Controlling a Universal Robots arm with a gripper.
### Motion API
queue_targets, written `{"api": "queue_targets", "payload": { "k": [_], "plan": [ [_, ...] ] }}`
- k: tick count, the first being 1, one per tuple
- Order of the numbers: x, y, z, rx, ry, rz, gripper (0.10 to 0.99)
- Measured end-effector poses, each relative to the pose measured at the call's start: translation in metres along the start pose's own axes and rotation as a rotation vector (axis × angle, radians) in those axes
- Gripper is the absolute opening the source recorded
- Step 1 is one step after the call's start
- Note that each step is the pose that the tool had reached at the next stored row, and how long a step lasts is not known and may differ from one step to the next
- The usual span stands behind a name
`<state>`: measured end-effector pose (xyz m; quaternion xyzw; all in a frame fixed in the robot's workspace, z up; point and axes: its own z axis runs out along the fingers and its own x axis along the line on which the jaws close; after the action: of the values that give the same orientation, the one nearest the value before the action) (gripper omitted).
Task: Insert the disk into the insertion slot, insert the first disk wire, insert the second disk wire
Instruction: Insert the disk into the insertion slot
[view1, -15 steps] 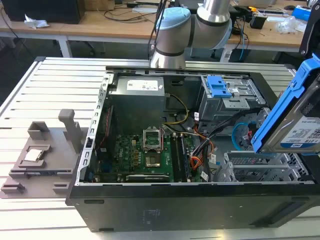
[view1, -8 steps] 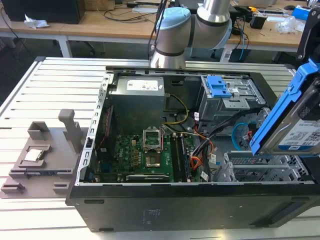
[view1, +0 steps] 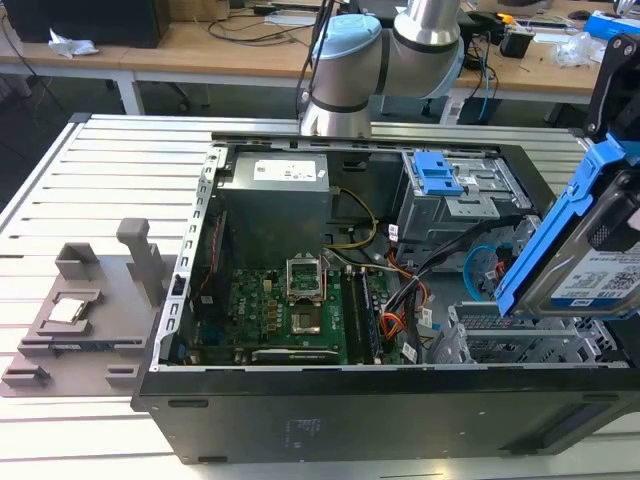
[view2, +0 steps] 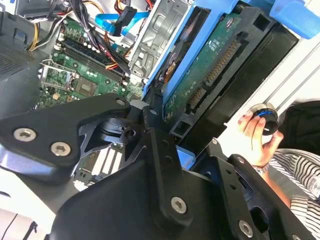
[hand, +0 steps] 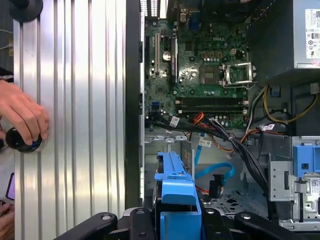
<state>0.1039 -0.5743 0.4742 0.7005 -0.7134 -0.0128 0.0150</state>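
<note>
The disk (view1: 590, 265), a grey drive with a white label in a bright blue caddy, hangs tilted at the exterior view's right, above the insertion slot (view1: 510, 345), a silver perforated cage in the open computer case. My gripper (hand: 177, 222) is shut on the disk's blue caddy (hand: 177, 197); the second wrist view shows the black fingers (view2: 156, 137) clamping the disk's green circuit side (view2: 215, 65). The second disk wire (view1: 481, 266), a light-blue cable (hand: 216, 172), curls beside the slot. The first disk wire (view1: 401, 300), red and orange strands (hand: 220, 143), lies between the motherboard and the slot.
A taller grey cage with a bare blue bracket (view1: 437, 172) stands behind the slot. The motherboard (view1: 290, 310) and power supply (view1: 275, 190) fill the case's left half. A person's hand (hand: 21, 114) rests on a black knob on the ribbed table. A grey fixture (view1: 85, 305) sits outside the case.
</note>
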Motion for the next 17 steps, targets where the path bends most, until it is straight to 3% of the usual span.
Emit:
{"api": "queue_targets", "payload": {
  "k": [17],
  "plan": [
    [0.0000, 0.0000, 0.0193, 0.000, -0.0001, 0.000, 0.365]
  ]
}}
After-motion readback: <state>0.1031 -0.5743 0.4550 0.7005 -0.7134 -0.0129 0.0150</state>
